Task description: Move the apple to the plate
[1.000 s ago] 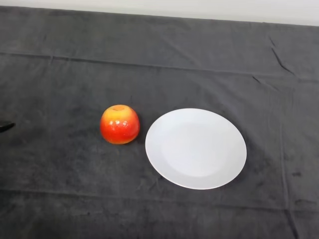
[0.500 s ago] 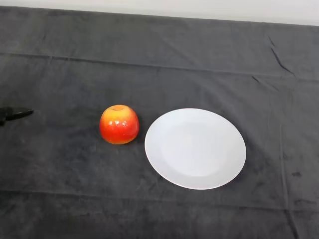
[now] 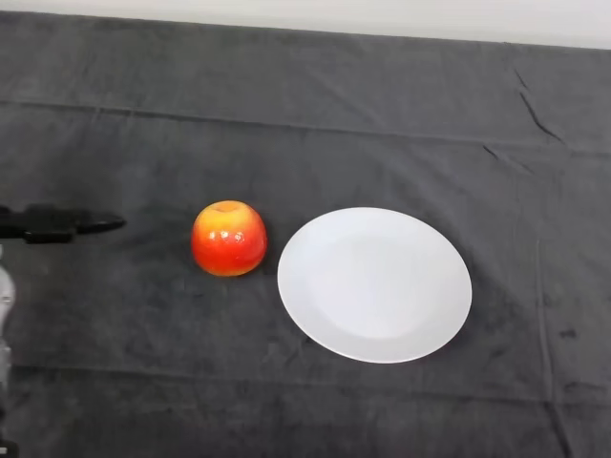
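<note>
A red and yellow apple (image 3: pixel 228 239) stands on the dark cloth, just left of a white plate (image 3: pixel 374 283) and apart from it. The plate holds nothing. My left hand (image 3: pixel 57 224) comes in at the left edge, level with the apple and well to its left. Its black fingers are straight and point towards the apple. They hold nothing. A strip of the silver-grey arm (image 3: pixel 5 324) shows at the lower left edge.
The dark cloth (image 3: pixel 315 124) covers the whole table and has creases across the back and at the right. A pale wall strip (image 3: pixel 382 17) runs along the far edge.
My left hand has come further into view from the left edge and moved right towards the apple. The apple and plate have not moved.
</note>
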You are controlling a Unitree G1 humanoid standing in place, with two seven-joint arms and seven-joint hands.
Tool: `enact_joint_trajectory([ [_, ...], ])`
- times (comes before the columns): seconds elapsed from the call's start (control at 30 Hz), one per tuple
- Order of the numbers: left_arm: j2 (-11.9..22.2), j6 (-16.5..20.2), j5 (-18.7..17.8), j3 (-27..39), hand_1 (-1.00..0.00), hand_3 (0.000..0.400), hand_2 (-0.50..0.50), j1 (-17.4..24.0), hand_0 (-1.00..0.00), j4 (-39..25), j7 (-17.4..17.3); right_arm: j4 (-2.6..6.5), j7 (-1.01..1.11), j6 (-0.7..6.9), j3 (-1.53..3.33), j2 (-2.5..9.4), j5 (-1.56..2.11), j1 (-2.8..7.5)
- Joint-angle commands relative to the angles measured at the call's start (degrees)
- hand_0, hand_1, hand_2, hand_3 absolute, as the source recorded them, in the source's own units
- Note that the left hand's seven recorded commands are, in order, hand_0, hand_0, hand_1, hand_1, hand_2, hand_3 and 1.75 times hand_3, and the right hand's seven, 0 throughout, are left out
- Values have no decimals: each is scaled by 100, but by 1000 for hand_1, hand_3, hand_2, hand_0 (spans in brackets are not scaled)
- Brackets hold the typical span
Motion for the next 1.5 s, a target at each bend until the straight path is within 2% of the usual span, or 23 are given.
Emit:
enact_joint_trajectory([
  [0.03,-121,49,128,-120,0,0,0,-423,0,-79,-8,551,21,462,-54,803,-16,515],
  [0.6,-500,61,402,-578,0,0,0,-485,0,-112,-383,549,21,463,-54,804,-17,515],
  [1.07,-882,190,831,-1126,0,0,0,-646,0,-25,-348,549,20,463,-54,804,-17,516],
  [1.5,-910,271,1352,-1672,0,0,0,-715,0,162,-181,551,20,462,-56,803,-19,515],
])
